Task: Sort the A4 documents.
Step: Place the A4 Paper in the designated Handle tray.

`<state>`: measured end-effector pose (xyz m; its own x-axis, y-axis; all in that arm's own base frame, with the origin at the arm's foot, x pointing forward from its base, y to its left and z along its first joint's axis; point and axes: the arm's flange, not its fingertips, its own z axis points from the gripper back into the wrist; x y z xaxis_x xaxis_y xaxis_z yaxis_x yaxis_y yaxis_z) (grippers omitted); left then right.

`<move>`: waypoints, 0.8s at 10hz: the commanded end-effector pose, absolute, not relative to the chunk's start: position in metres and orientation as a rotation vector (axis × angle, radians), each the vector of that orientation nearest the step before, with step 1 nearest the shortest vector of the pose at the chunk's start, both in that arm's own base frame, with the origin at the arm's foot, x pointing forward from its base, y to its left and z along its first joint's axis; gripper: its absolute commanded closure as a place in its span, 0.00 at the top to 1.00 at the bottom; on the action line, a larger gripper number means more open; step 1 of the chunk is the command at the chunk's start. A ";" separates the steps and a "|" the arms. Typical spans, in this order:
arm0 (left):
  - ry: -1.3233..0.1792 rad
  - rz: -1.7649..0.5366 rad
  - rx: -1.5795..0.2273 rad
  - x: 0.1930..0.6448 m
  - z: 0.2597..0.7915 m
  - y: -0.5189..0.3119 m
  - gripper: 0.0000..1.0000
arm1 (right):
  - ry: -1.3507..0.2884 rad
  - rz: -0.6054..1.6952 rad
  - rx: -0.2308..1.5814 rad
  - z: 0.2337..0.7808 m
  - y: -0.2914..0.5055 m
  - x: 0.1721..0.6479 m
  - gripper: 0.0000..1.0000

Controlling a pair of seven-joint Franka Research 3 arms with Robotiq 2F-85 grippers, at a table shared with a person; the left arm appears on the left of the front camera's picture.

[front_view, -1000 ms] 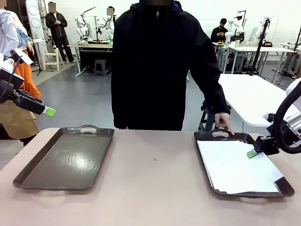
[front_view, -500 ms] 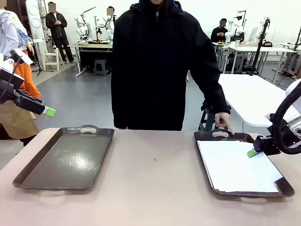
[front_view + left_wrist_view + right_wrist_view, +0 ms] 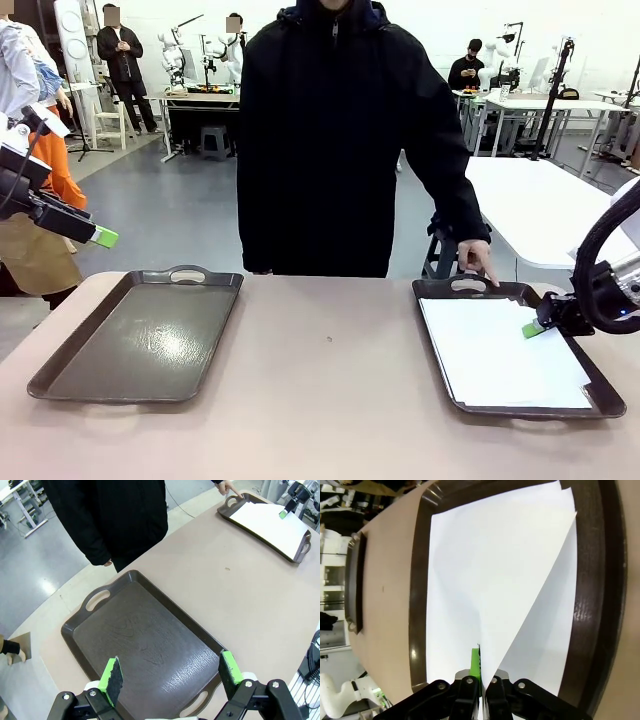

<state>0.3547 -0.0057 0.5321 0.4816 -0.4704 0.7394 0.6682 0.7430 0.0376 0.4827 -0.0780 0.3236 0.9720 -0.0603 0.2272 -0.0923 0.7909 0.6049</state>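
Right gripper [image 3: 533, 329] pinched tight on top A4 sheet's [image 3: 520, 595] lifted edge over right tray [image 3: 436, 350]; table middle [image 3: 330, 400] open.

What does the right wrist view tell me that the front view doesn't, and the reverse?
Right wrist view: the right gripper is shut on the top sheet, whose edge is lifted and folded over the A4 documents. Front view: the left gripper raised off the table's left side, and the person's hand at the right tray's far handle. Both: that tray with paper, and the empty left tray.
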 end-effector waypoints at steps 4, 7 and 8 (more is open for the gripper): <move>-0.810 -0.704 -0.277 0.355 0.531 -0.005 1.00 | -0.256 0.067 0.609 0.335 -0.068 0.480 0.18; -0.810 -0.704 -0.277 0.355 0.531 -0.005 1.00 | -0.239 0.072 0.480 0.337 -0.065 0.480 0.51; -0.810 -0.704 -0.277 0.355 0.531 -0.005 1.00 | -0.227 0.068 0.447 0.335 -0.065 0.480 0.53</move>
<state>0.3547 -0.0057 0.5321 0.4816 -0.4704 0.7394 0.6682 0.7431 0.0375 0.4860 -0.0723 0.3375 0.9650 0.0290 0.2607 -0.1533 0.8689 0.4707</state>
